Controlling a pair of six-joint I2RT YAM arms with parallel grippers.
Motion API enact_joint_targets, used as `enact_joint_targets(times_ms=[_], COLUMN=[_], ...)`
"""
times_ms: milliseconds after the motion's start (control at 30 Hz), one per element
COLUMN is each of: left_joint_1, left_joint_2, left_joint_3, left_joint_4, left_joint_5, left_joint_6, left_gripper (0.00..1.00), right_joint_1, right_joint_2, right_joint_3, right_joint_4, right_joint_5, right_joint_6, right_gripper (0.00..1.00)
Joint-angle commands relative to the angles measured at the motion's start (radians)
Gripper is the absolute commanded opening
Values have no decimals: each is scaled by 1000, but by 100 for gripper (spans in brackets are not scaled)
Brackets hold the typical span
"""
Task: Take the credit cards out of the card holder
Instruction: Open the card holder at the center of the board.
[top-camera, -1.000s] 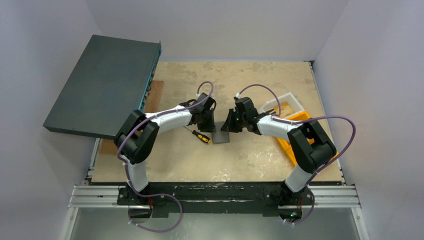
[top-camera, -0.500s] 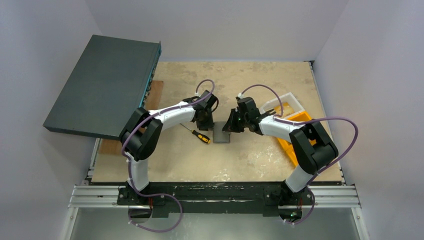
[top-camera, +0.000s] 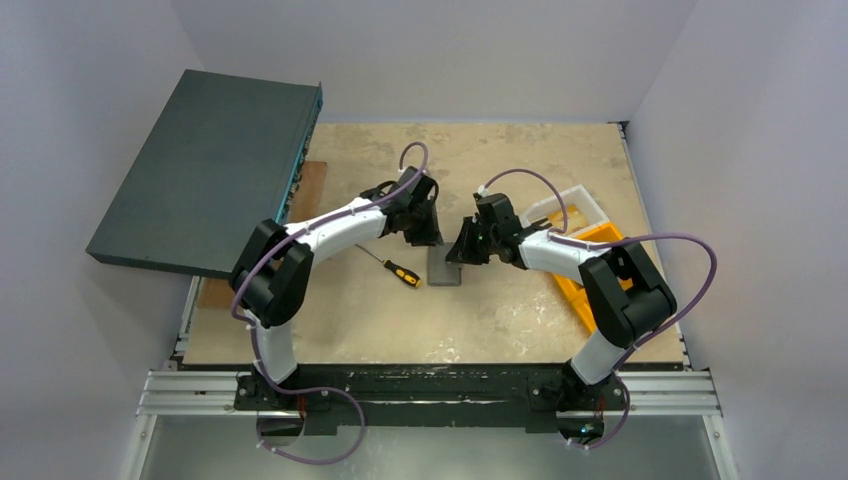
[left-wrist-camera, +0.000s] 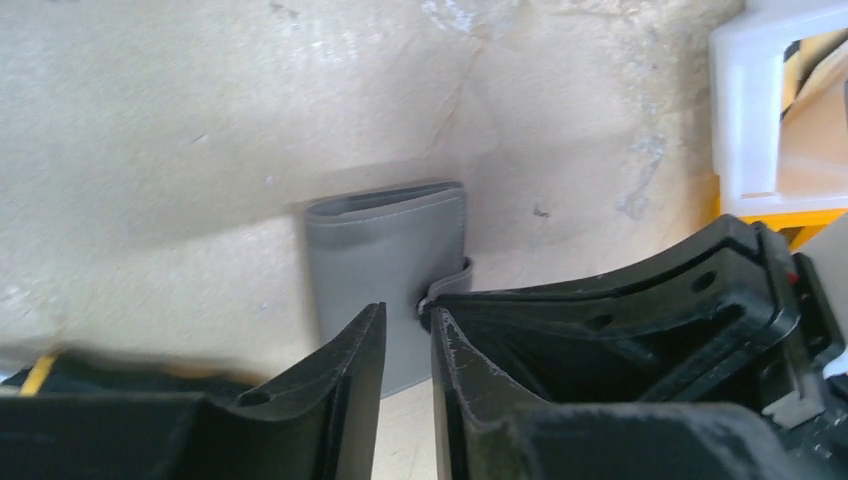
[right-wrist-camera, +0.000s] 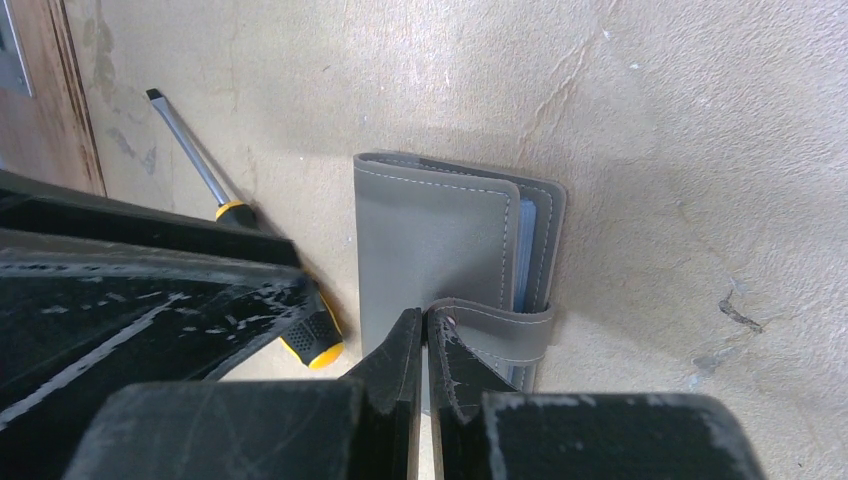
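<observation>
The card holder (top-camera: 444, 272) lies flat and closed near the middle of the tabletop (top-camera: 500, 320), with both arms reaching in over its far end. Seen from above, its long axis runs roughly from 12 to 6 o'clock. The left tool (left-wrist-camera: 406, 316) hangs at its 12 o'clock end and the right tool (right-wrist-camera: 424, 318) at about its 2 o'clock corner. The right one looks the nearer, with its tips low at the cover. In the right wrist view the folded spine is at 9 o'clock. The open edge is at 3 o'clock, where pale layers (right-wrist-camera: 527, 250) show between the covers, probably the cards or their sleeves. The closing tab (right-wrist-camera: 500, 325) wraps round that open edge and its free end lies on the top cover just at the right tool's tips. Those fingers are pressed fully together. I cannot tell whether they have nipped the tab's end or only touch it. The left tool's fingers stand a narrow way apart with nothing between them, poised above the grey cover on the spine side of the tab. The next move likely turns on that tab. It must peel back toward 3 o'clock, away from the spine, while the other tool pins the cover. A screwdriver (top-camera: 398, 268) lies just beside the holder at its 9 o'clock side, clear of the flap's swing.
</observation>
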Motion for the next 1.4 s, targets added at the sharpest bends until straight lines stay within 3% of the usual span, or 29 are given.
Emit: enact_joint_targets(times_ms=[0,100,267,500,933,1033,1133,1367], left_joint_1=[2,2,3,3,4,4,4,6], left_joint_2=[77,121,175,185,198,200,202,212], left_joint_3=[41,34,54,63,60,57,49,55], left_joint_4=[81,102,-21,-139,-131,-115,-95,-83], left_joint_5=[93,114,38,-83,-70,-61,-18,24], left_joint_6=[-47,-83,-112,-106,-58,-54,-57,-67], left_gripper=[20,15,8,7,7,6,4,1], right_joint_1=[-4,-5,-4,-5,3,48,91,201], right_joint_2=[12,16,9,-60,-123,-91,-66,-1], right_joint_3=[-2,-4,-2,1,-7,64,105,163], right_joint_4=[12,12,4,-45,-89,-144,-152,-179], right_joint_5=[-23,-21,-11,49,134,205,239,422], right_joint_6=[-14,-13,-11,-11,-71,-99,-107,-118], right_gripper=[0,0,0,0,0,16,25,29])
